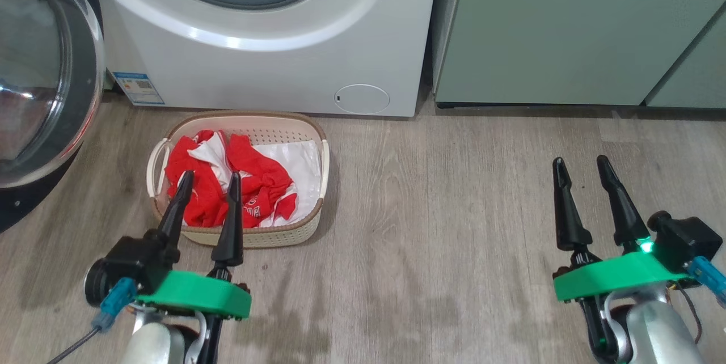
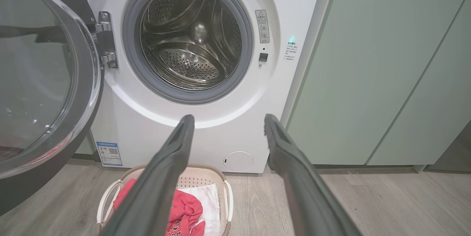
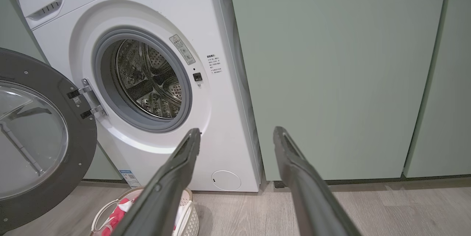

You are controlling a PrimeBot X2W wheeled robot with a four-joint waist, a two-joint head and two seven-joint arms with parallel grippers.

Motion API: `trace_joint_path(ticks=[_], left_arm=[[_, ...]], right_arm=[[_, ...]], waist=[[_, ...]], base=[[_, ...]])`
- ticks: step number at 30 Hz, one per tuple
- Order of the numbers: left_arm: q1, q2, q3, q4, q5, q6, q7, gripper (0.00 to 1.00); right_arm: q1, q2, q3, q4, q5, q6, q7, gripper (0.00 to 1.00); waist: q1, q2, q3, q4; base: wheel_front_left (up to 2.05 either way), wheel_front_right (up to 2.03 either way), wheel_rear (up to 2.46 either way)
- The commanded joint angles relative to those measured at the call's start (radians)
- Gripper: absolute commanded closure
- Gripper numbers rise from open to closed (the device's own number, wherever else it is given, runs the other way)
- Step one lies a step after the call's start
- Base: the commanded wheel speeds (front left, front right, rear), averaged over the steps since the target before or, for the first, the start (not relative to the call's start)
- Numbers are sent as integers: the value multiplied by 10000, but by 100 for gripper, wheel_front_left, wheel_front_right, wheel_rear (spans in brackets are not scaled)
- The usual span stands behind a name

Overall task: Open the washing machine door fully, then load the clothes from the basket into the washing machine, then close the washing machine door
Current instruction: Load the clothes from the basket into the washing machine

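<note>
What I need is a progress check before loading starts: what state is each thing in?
door: swung wide open
drum: empty
basket: on the floor before the machine, holding the clothes
clothes: crumpled in the basket, none loaded
left gripper: open, empty, near the basket
right gripper: open, empty, over bare floor

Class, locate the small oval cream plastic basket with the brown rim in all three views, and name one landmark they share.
Head view: basket left of centre, on the floor.
Left wrist view: basket at the bottom edge, left of centre, cut off.
Right wrist view: basket at the bottom left, cut off.
Shared landmark: small round white hatch low on the white washing machine, up and right of the basket.
</note>
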State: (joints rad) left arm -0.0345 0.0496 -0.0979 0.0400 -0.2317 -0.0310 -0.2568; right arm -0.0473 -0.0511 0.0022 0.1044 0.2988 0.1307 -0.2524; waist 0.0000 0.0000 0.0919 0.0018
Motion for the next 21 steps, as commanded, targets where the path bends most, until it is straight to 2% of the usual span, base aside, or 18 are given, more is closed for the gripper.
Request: trace_joint_path(ticks=[1,7,17,21], left_arm=[[-224,7,321,-314,29,33,-49,0],[-250,7,347,-323,72,61,-49,0],[-284,7,280,-339,374,96,-49,0],[-248,7,266,-386,511,285,-49,0]], right_arm=[[-127,9,254,-278,-62,0,-93,0],[-140,9,260,-268,-64,0,-93,0],[-155,9,304,-206,-104,0,-93,0],[-141,9,346,-185,-131,0,-93,0]], waist=[[0,0,1,-1],[0,0,12,10],[0,0,2,32],[0,0,-22,36]], base=[[86,-86,0],[133,-133,0],[204,-201,-3],[150,-148,-2]])
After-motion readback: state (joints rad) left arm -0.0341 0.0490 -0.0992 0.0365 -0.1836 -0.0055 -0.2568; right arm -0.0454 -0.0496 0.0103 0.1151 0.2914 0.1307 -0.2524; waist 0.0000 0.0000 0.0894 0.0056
